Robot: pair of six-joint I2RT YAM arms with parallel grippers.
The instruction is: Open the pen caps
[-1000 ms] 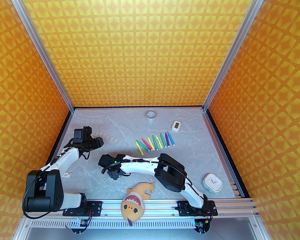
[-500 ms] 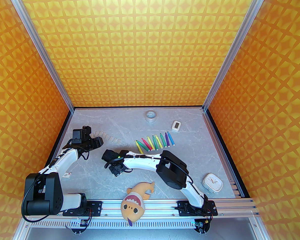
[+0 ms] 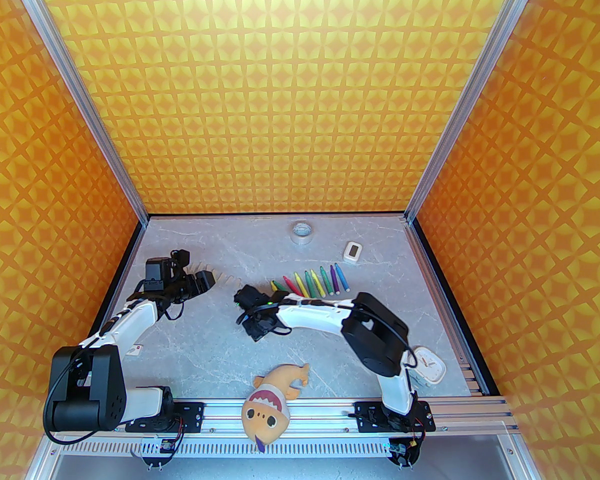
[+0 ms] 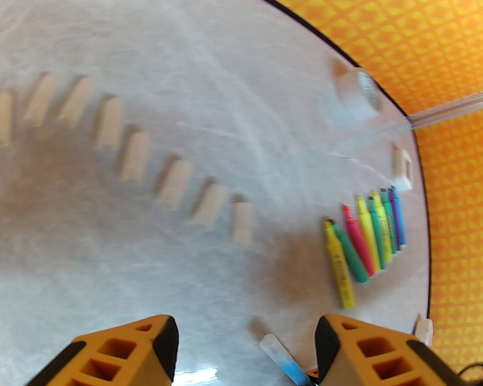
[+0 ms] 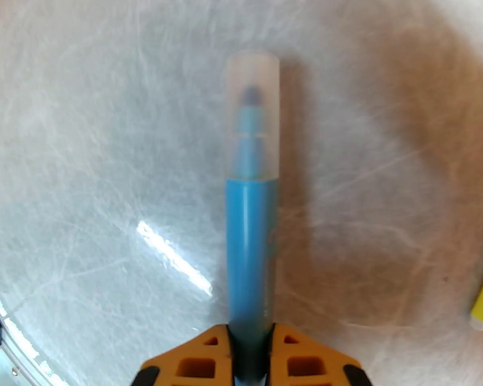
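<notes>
Blue marker (image 5: 249, 247) is pinched at its tail by the right end effector (image 5: 249, 336). The jaws are narrow and tight on the barrel, which points to 12 o'clock in the right wrist view. The translucent cap (image 5: 252, 115) is still seated on the far end and nothing touches it. Can't tell how high it sits above the desk (image 5: 84, 135).

Left end effector (image 4: 245, 340) is about half spread and empty. In its own view the capped tip sits low at 5 o'clock, just inside the right finger (image 4: 328, 348), so it isn't centred in the gap.

My read of the step: get the cap between the left jaws, pinch it, and pull apart along the barrel.

Notes:
- Centre first. Shift the cap toward the middle of the gap before closing, since an off-centre close will likely knock the marker sideways.
- Pinch the cap only, beyond the seam where clear plastic meets blue. If the jaws catch the barrel too, nothing separates.
- The right grip is at the tail, which makes a long lever. Side load at the cap could swivel the marker in the jaws, so keep the pull axial with no twist.
- The cap is smooth plastic and probably slippery, so squeeze firmly and pull slowly.

Further out, eight loose caps (image 4: 135, 157) lie in a curved row from the left edge to near the centre of the left wrist view. The free spot is just past the row's near end. Uncapped markers (image 4: 362, 239) are fanned at 4 o'clock, well apart from the caps. Judging by that, this is the last cap.
</notes>
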